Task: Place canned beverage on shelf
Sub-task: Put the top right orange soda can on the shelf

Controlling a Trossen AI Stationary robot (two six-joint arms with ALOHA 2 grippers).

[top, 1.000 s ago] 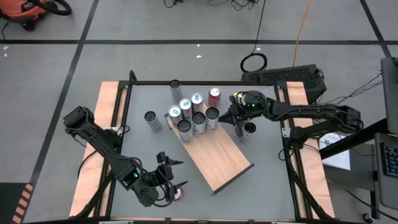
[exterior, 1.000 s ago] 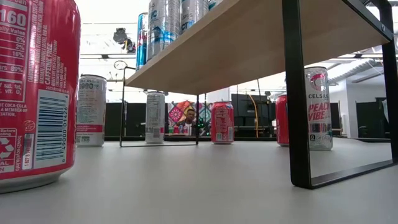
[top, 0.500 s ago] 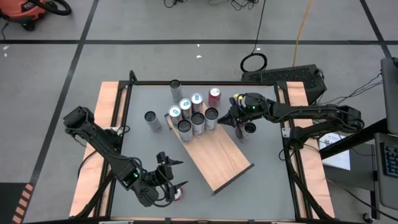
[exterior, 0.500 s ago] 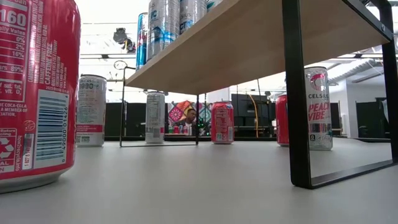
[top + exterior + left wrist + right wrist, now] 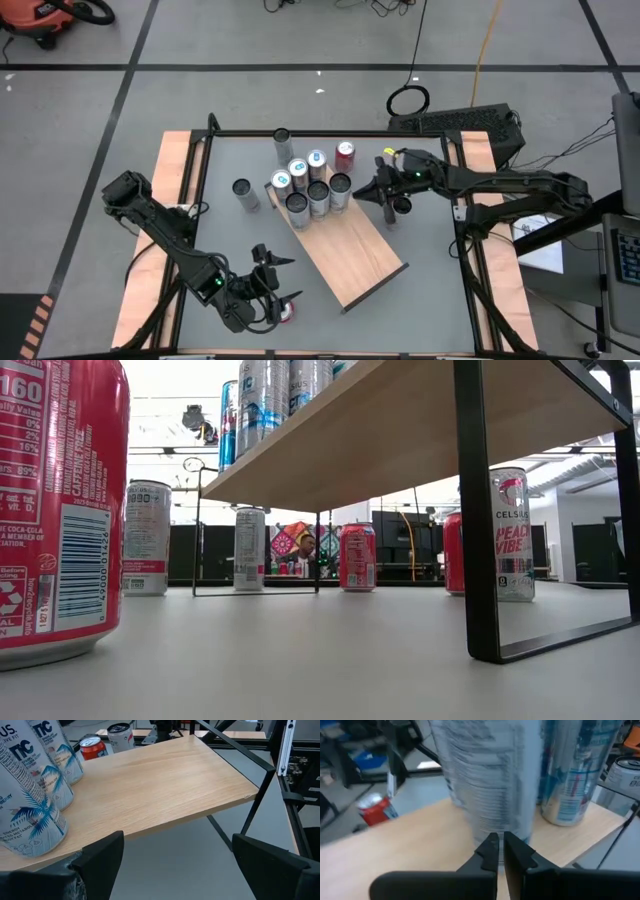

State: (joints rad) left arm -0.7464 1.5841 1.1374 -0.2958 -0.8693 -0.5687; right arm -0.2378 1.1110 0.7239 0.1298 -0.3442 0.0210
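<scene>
Right fingers (image 5: 366, 192) drawn back, pressed together beside shelf (image 5: 352, 250), left fingers (image 5: 277, 279) apart

Even overhead light, soft shadows; right wrist view motion-blurred, near can (image 5: 487, 780) smeared; low view backlit, big red can (image 5: 55, 510) soft

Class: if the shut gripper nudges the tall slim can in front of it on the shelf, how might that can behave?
The tall slim can stands upright and narrow, so a high push probably tips it. Its glossy wall looks slippery. Neighbouring cans might stop it.
</scene>
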